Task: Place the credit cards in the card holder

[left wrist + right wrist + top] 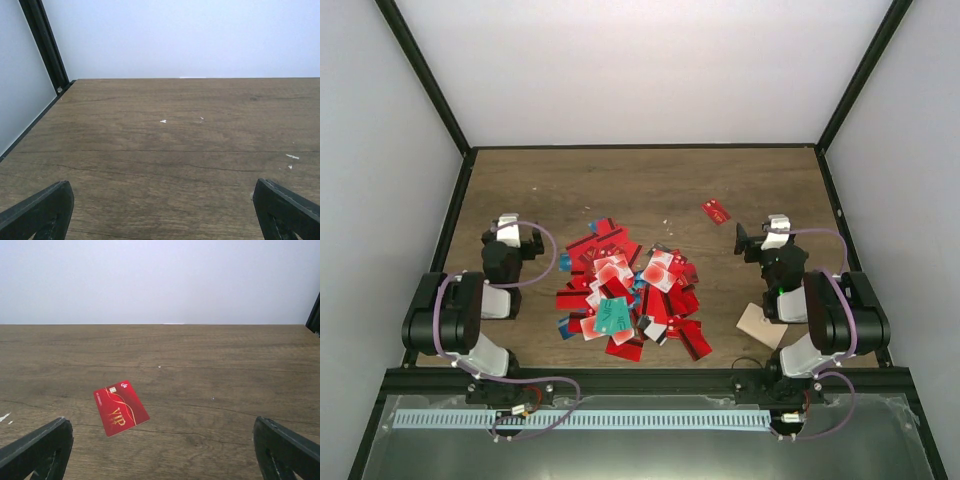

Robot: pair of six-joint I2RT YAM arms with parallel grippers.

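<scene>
Left tool (162,212) and right tool (162,450) both gaped wide, empty. Thin rectangular credit cards (625,290), mostly red, lay heaped on the woodgrain desk (650,185); the flat tan card holder (761,324) lay by the right arm's base (790,385), contents unclear.

Out over a brown wooden table (225,355) now, grain running side to side. Flat on it, left of centre: a single red card (121,407), turned a little off square, gold VIP lettering and curling gold lines across the face, a small chip near the top edge. Down in the bottom corners, the two dark fingers (37,450) of the right hand (160,445), spread wide, card ahead of the gap and closer to the finger at the left. A few white specks (4,417) at the far left edge. Beyond the table, a plain white wall (160,280). At the upper right edge, a sliver of black post (316,315).
</scene>
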